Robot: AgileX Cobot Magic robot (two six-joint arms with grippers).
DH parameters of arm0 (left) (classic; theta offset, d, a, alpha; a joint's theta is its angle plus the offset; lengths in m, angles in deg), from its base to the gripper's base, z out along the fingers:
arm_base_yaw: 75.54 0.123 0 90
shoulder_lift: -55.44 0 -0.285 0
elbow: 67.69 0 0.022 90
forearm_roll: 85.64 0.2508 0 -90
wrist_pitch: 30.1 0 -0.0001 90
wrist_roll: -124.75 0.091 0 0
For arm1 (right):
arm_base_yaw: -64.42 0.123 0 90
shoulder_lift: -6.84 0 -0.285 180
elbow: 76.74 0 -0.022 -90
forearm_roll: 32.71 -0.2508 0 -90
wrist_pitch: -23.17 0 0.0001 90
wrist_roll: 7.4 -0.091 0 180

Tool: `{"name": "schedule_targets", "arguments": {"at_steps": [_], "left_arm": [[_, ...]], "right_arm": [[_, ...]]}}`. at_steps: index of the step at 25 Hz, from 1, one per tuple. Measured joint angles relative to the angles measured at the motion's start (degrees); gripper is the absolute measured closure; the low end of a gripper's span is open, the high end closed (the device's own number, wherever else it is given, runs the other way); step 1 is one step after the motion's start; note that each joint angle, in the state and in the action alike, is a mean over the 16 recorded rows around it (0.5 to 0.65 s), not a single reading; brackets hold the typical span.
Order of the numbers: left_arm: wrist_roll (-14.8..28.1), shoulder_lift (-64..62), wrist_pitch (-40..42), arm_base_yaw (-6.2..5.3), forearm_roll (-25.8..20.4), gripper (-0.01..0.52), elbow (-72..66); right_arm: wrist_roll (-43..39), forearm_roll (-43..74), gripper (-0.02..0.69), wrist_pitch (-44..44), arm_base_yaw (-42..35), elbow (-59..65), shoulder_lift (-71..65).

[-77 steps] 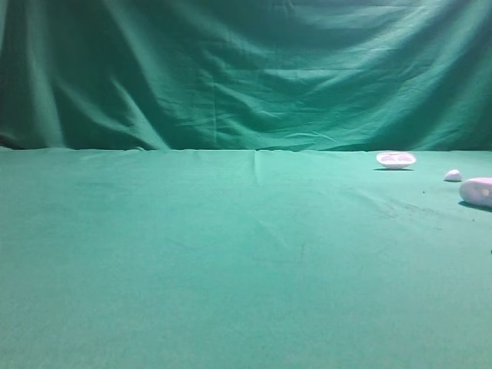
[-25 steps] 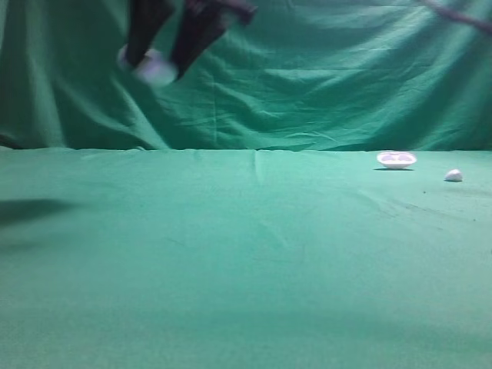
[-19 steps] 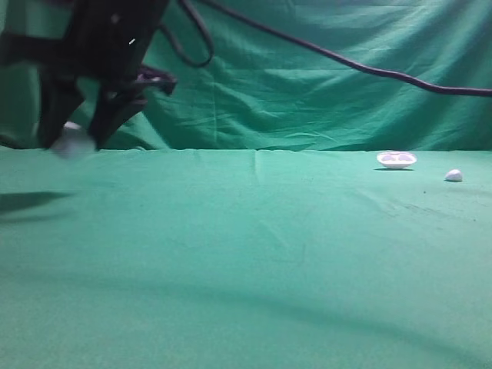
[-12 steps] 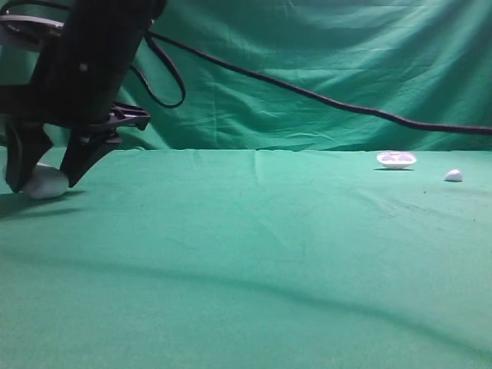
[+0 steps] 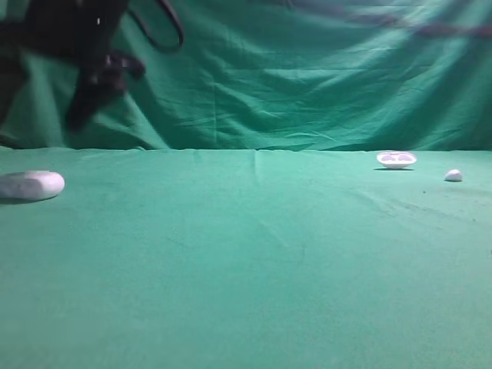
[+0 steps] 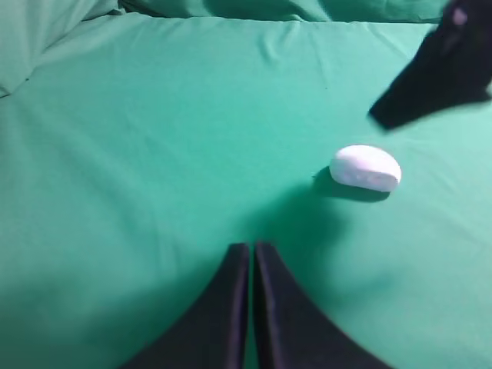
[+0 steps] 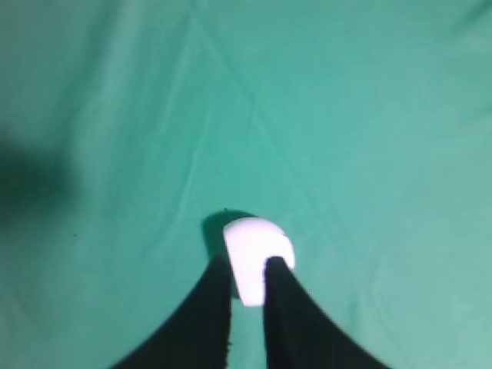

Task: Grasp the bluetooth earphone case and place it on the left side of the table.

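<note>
The white earphone case (image 5: 31, 185) lies on the green table (image 5: 254, 254) at its far left, free of any gripper. My right gripper (image 5: 40, 114), reaching across, hangs blurred above the case with its fingers apart and empty. In the right wrist view the case (image 7: 254, 240) shows below and between the open fingers of that gripper (image 7: 248, 269). In the left wrist view my left gripper (image 6: 250, 248) is shut and empty, and the case (image 6: 365, 167) lies ahead to its right, with the right gripper's dark finger (image 6: 438, 73) above it.
A shallow white dish (image 5: 396, 159) and a tiny white lump (image 5: 453, 175) sit at the far right of the table. The green cloth backdrop (image 5: 292, 77) hangs behind. A blurred cable (image 5: 430, 29) crosses the top right.
The right gripper brought the case from the right down to the table's far left, let it go and rose above it. The case now rests alone on the cloth.
</note>
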Motion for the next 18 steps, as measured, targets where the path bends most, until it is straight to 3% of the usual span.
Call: {"name": "schedule_targets", "arguments": {"at_steps": [5, 11, 18], "left_arm": [[0.0, 0.0, 0.0, 0.00, 0.0, 0.514, 0.0], [0.0, 0.0, 0.0, 0.00, 0.0, 0.514, 0.0], [0.0, 0.0, 0.0, 0.00, 0.0, 0.514, 0.0]], "right_arm": [[-3.2, 3.4, 0.661, -5.2, -1.8, 0.2, 6.8], [-6.5, 4.9, 0.665, -8.3, -5.9, 7.2, 17.1], [-8.2, 3.6, 0.665, -6.7, -11.5, 26.1, 33.3]]}}
